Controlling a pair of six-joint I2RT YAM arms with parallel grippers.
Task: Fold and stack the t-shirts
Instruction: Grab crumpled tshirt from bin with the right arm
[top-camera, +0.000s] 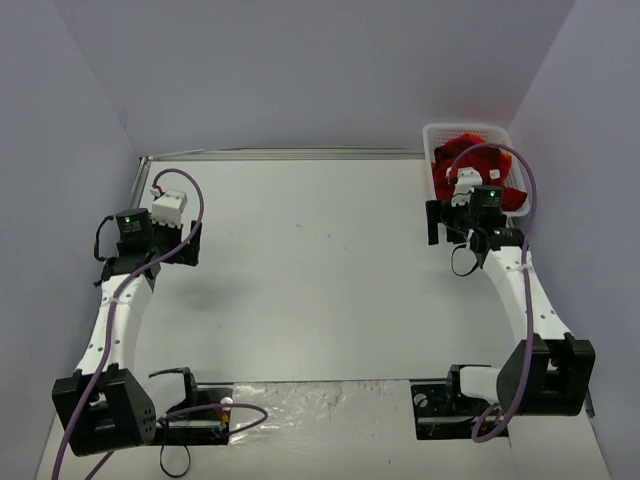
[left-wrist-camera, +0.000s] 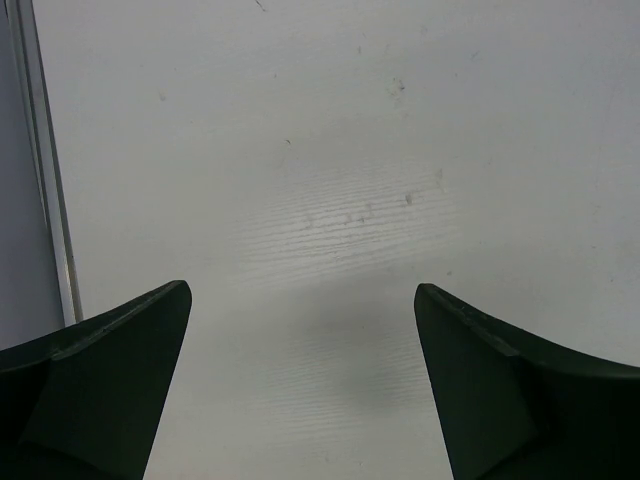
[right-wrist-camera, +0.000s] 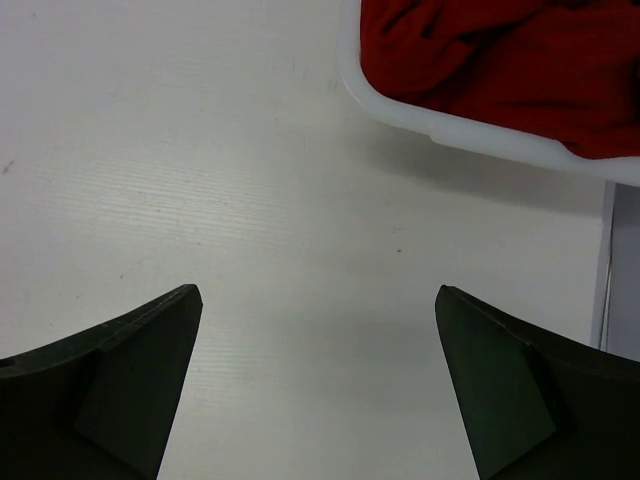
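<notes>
The two arms are bolted down at the near edge, one on each side. A crinkly sheet (top-camera: 320, 400) lies between their bases.

The left arm (top-camera: 110, 320) reaches up the left side of the counter (top-camera: 320, 270). The left jaws are wide apart and hold nothing. Under them is just bare white counter, with a metal strip (left-wrist-camera: 45, 160) along the edge beside them. I think this arm sits there to be out of the way but ready to help.

The right arm (top-camera: 520, 290) reaches up the right side. The right jaws are wide apart too, and empty. They hang over the counter just in front of the basket (top-camera: 450, 130) and do not touch it. I think they are open so they can go around a bit of cloth.

Farthest away, the basket sits in the back right corner. The shirts (top-camera: 470, 155) are all in it, in a bunched red pile that sticks up over the rim. No shirt is out on the counter, and none looks folded. So I think the job is just at the start.

The next move is likely for the right jaws to dip into the basket and pinch the top shirt. The cloth is soft and tangled, so two shirts could come up together.
</notes>
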